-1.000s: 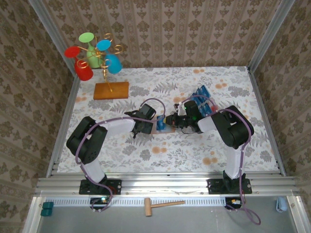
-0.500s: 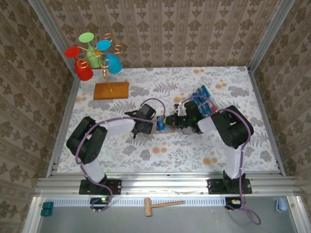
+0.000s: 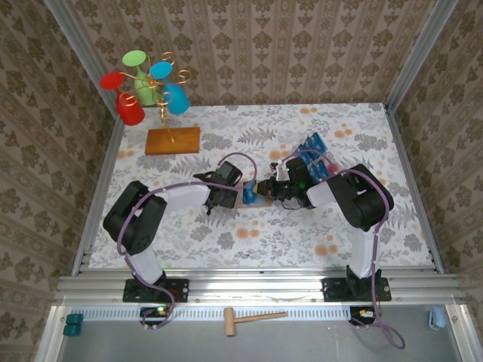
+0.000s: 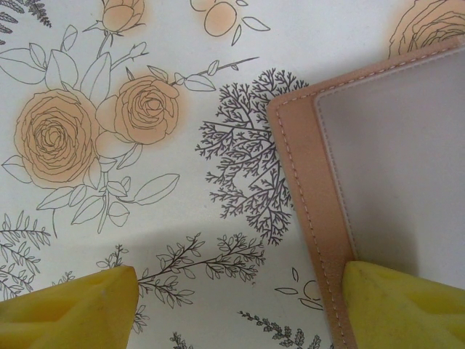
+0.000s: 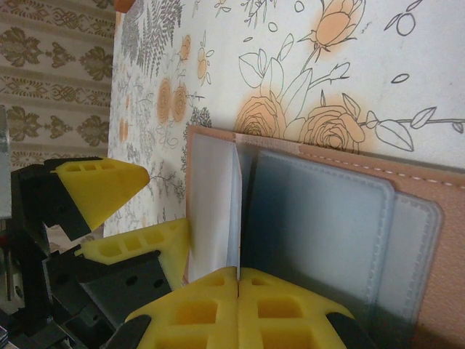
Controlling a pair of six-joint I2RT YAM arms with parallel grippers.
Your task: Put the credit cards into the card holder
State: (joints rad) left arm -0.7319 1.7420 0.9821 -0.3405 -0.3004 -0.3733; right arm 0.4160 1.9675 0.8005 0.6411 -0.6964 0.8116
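Next to no motion vs a second ago: the right arm has nudged a hair closer to the card holder [image 3: 241,200], the left arm hasn't budged.

Right pincer [image 5: 238,275]: pads closed flat together on one credit card [image 5: 237,211]. The card shows edge-on as a thin pale line running straight out from the tips. It is held nearly flat over the open holder, on the line between the holder's pale panel and its grey-blue pocket side.

Left pincer [image 4: 240,313]: wide, gripping nothing. One fingertip [image 4: 407,305] sits on the holder's corner at the stitched tan border and looks to be pinning it open against the surface [image 4: 145,218]. The other tip is off the holder, over bare cloth.

Key relation: the card's long axis runs across the right pincer's approach line, and its plane is tilted only slightly from the holder's face. The pocket is just beside it. My read: tilt the card flat toward the pocket, then slide it in. Can't tell which pocket edge is the mouth. The right arm does the work; the left only holds.

Spare cards [image 3: 312,145]: stacked beyond the holder on the right arm's side, well apart from it.
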